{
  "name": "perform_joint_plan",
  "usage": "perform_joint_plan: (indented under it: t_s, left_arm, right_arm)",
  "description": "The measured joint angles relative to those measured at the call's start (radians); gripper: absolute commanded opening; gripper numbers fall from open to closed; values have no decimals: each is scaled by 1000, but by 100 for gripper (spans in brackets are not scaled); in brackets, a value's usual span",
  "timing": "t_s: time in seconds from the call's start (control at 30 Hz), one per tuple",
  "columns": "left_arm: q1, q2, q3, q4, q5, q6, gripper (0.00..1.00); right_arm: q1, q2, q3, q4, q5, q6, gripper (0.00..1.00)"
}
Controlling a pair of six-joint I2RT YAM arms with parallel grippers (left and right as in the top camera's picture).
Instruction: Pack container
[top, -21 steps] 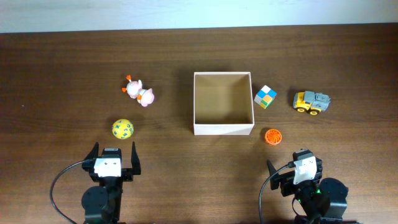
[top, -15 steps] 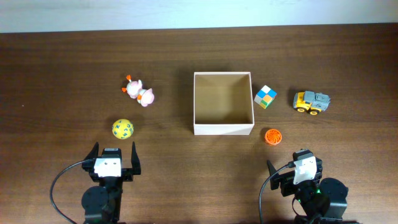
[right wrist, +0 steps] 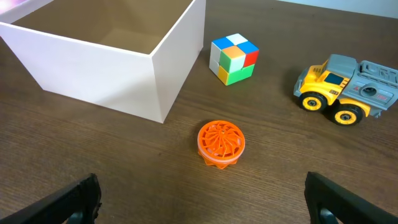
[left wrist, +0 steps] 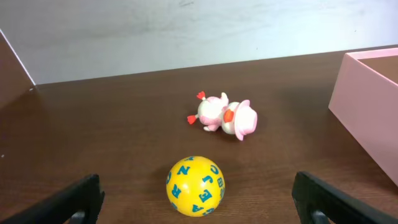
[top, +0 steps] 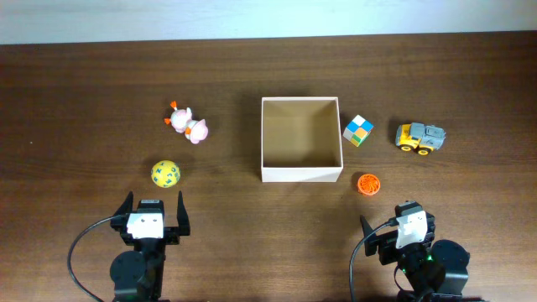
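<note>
Our left claw [top: 153, 208] sits at the near edge of the dark brown wooden table [top: 84, 101]. It is spread wide open and holds nothing. Just in front of it lies a yellow ball with blue letters [left wrist: 195, 185]. A bit farther back, a pink and white toy animal with red bits [left wrist: 222, 115] lies on its side, apart from the ball. Our right claw [top: 400, 225] sits at the near edge too, on the other side. It is also wide open with nothing in it. Near it lies a small round orange toy with ridges [right wrist: 221, 143]. Behind that we see a little cube with many coloured squares [right wrist: 234, 58], and to the right of the cube stands a yellow and grey toy truck [right wrist: 348, 89]. The square shallow box with white walls and a tan cardboard inside [top: 301, 174] stands in the middle of the table, between the two groups of toys. The cube is just beside its right wall, not touching it.
</note>
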Motion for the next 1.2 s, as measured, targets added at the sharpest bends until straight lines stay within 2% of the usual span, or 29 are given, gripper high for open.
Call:
perform_joint_plan:
  t_s: [1.07,1.2]
  left_arm:
    - [0,0,0,0,11,0,99]
    - [0,0,0,-3,31,-19,99]
  right_arm:
    - [0,0,0,3,0,1,99]
    - [0,0,0,42,0,66,99]
